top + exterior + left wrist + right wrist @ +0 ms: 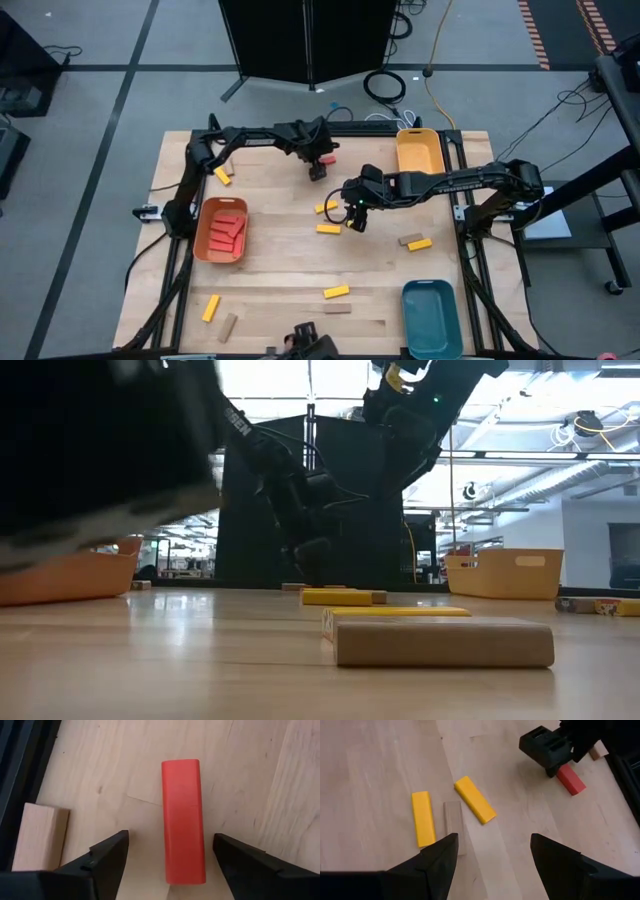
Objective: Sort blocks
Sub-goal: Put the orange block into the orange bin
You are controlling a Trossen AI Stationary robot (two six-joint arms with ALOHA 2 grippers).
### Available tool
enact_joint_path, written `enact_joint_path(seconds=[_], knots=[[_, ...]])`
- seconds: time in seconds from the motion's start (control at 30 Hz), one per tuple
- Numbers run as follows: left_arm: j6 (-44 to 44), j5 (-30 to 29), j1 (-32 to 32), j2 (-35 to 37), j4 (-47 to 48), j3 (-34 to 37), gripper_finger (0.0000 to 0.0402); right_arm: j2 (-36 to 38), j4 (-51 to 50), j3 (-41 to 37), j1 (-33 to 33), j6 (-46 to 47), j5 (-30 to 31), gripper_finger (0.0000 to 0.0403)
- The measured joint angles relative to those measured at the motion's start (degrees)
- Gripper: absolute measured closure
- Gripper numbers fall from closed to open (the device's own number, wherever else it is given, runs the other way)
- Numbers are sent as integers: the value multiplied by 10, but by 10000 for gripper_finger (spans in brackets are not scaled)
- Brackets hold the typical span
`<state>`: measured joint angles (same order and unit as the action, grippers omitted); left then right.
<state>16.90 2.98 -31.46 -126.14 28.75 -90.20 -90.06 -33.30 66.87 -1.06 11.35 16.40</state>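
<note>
A red block (183, 820) lies flat on the table between the open fingers of my left gripper (170, 845), which hangs just over it at the table's back middle (320, 168). A tan block (37, 837) lies beside it. My right gripper (355, 220) is open and empty above the table's middle (492, 847). Two yellow blocks (423, 818) (475, 799) and a tan block (453, 822) lie just ahead of it. Several red blocks lie in the orange tray (203, 240). More yellow blocks (336, 292) (211, 307) (222, 176) and tan blocks (228, 327) are scattered about.
A yellow tray (420, 165) stands at the back right and a teal tray (432, 318) at the front right. A yellow and tan pair (415, 241) lies near the right edge. In the low view a tan block (440, 642) lies close in front.
</note>
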Motion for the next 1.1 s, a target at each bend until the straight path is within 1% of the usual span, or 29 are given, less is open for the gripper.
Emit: enact_joint_path(seconds=[0.1, 0.27, 0.43, 0.53, 0.6, 0.67, 0.73, 0.8, 0.87, 0.97, 1.03, 1.1], knots=[[0, 4, 1, -2, 11, -9, 148, 0, 0, 0, 0, 0, 0, 160], [0, 6, 1, -4, 28, -20, 212, 0, 0, 0, 0, -2, 0, 160], [1, -3, 0, -5, 44, -38, 275, 0, 0, 0, 0, -2, 0, 160], [2, -3, 2, -5, 46, -43, 307, 0, 0, 0, 1, -2, 0, 160], [4, -2, 3, -5, 47, -44, 321, 0, -3, 0, 1, -2, 0, 160], [13, 1, 4, -4, 47, -44, 327, 0, -13, 0, 1, 4, 0, 160], [25, 20, 3, 4, 54, -44, 327, 0, -25, 0, 1, 14, 4, 160], [30, 60, 2, 17, 54, -44, 323, 0, -33, 0, 2, 22, 29, 160], [29, 101, -2, 33, 60, -44, 321, 0, -35, 0, 8, 23, 71, 160], [29, 143, -4, 63, 81, -43, 321, 0, -11, -20, 22, -7, 116, 160], [29, 148, -4, 87, 96, -38, 321, 4, 17, -44, 29, -32, 119, 160], [29, 148, -4, 115, 112, -30, 321, 8, 55, -72, 31, -53, 108, 160]])
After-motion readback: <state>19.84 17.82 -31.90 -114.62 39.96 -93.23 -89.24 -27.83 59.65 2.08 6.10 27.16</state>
